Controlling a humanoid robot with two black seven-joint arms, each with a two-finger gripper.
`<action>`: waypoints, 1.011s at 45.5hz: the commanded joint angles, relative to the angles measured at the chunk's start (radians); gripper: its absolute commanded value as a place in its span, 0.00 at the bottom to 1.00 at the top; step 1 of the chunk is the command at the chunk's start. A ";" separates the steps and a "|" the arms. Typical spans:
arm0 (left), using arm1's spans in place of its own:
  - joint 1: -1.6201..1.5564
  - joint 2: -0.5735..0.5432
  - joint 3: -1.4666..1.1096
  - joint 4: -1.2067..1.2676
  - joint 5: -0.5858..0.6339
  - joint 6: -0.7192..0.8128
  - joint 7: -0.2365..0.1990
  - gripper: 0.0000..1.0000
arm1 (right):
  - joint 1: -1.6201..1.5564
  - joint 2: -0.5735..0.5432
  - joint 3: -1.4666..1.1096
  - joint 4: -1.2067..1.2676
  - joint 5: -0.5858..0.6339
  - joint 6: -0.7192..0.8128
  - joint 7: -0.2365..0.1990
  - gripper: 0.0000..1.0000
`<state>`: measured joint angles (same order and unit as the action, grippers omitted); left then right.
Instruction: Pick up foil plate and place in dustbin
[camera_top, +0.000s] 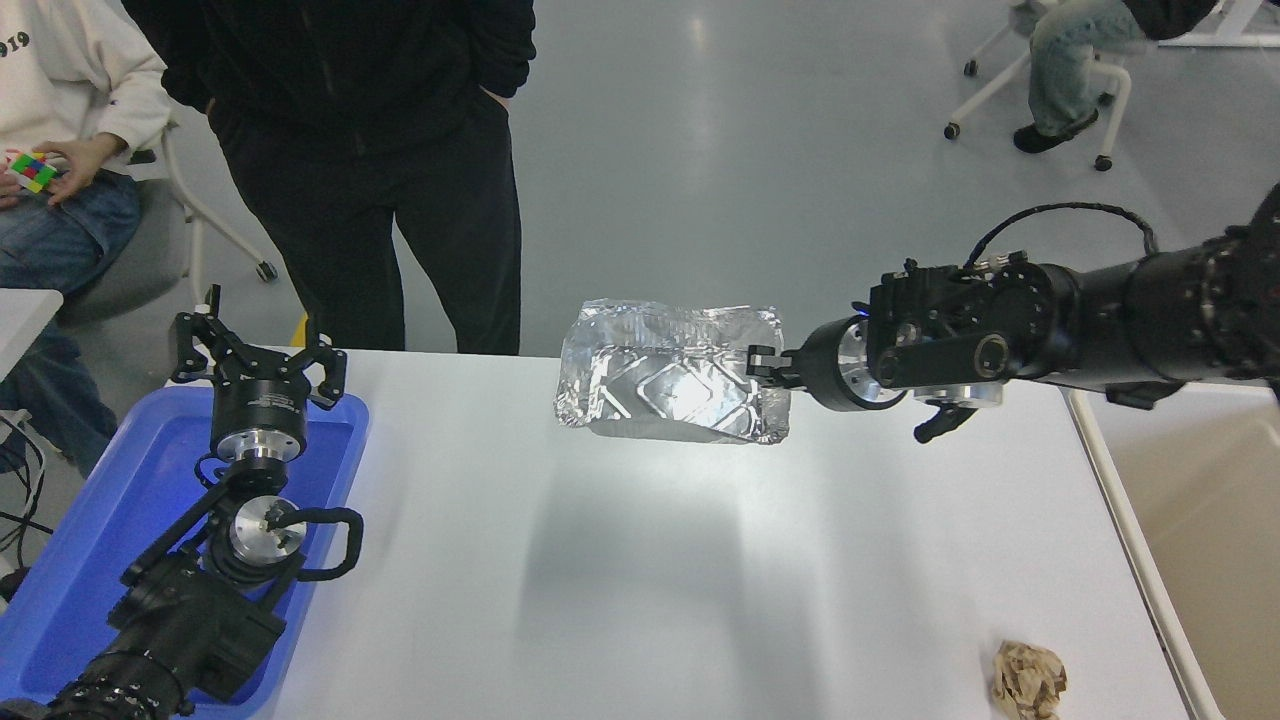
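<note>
The right black gripper (764, 364) is clamped on the right rim of the shiny, crumpled rectangular foil plate (668, 387), holding it in the air above the white table (640, 600), its shadow on the tabletop below. The large cream-rimmed dustbin (1120, 500) stands right of the plate. Far left of the plate, the left black gripper (258, 350) is parked with fingers spread over the blue plastic tray (90, 520)
</note>
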<state>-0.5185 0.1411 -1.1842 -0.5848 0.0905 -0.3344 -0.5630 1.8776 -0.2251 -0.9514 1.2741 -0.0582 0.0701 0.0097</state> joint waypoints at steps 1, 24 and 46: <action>0.000 0.000 0.000 0.000 0.000 0.000 0.000 0.99 | 0.147 -0.118 -0.006 0.057 -0.037 0.088 -0.004 0.00; 0.000 0.000 0.000 0.000 0.000 0.000 0.000 0.99 | 0.337 -0.293 -0.055 0.165 -0.075 0.181 -0.025 0.00; 0.000 0.000 0.000 0.000 0.000 0.000 0.000 0.99 | 0.342 -0.313 -0.075 0.162 -0.055 0.171 -0.025 0.00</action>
<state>-0.5185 0.1411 -1.1842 -0.5845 0.0905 -0.3344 -0.5630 2.2117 -0.5180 -1.0166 1.4351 -0.1230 0.2448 -0.0144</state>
